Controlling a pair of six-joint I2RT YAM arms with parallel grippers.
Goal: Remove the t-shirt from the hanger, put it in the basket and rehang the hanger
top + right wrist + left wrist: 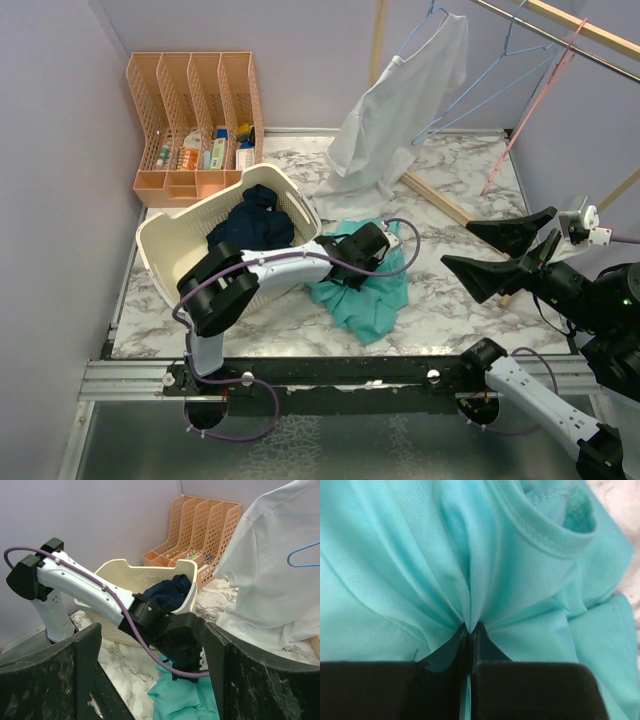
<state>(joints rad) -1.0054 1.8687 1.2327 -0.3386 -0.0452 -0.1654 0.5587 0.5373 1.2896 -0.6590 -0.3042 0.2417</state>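
Note:
A white t-shirt hangs on a blue hanger at the back, its hem resting on the marble table; in the right wrist view the white t-shirt and blue hanger sit at upper right. A teal t-shirt lies crumpled on the table to the right of the basket. My left gripper is pressed down into it, and the left wrist view shows that gripper shut on a pinched fold of the teal t-shirt. My right gripper hovers open to the right, nothing between its fingers.
A cream laundry basket holding a navy garment stands at the left. Behind it is an orange desk organizer. A wooden rack frame crosses the back right, with an empty blue hanger and a pink hanger.

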